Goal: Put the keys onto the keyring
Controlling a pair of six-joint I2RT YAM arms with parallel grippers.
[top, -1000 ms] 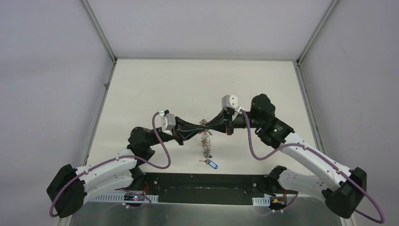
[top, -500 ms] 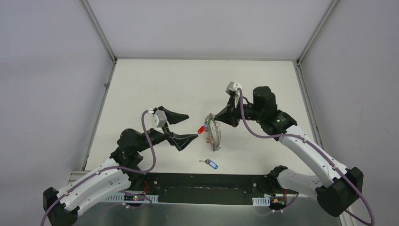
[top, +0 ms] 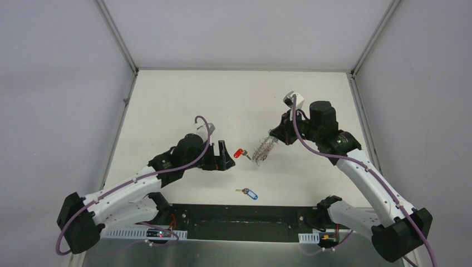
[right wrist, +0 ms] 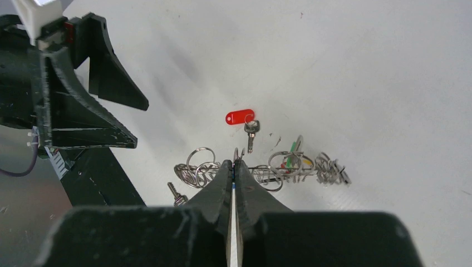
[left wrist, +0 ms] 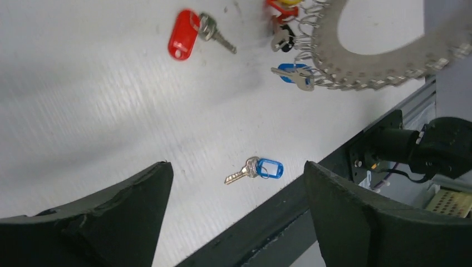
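Note:
The keyring [top: 262, 149], a flat grey metal ring edged with wire loops, hangs tilted well above the table with my right gripper [top: 274, 137] shut on its rim. In the right wrist view the keyring [right wrist: 278, 169] is edge-on, pinched at the right gripper [right wrist: 234, 164]. The red-tagged key [top: 240, 153] lies loose on the table just left of the ring, apart from it [left wrist: 186, 39]. The blue-tagged key [top: 249, 193] lies alone near the front edge [left wrist: 261, 168]. My left gripper [top: 224, 156] stands open and empty left of the red key; its fingertips [left wrist: 158, 172] frame the blue key from above.
A black rail [top: 245, 214] runs along the table's near edge, close to the blue key. The ring carries other tagged keys, among them a blue one [left wrist: 289, 73]. Grey walls close the table's left, right and far sides.
My left gripper opened, let go at the ring and drew back to the left. The red-tagged key now lies on the table. The right gripper carried the keyring to the right and tilted it.

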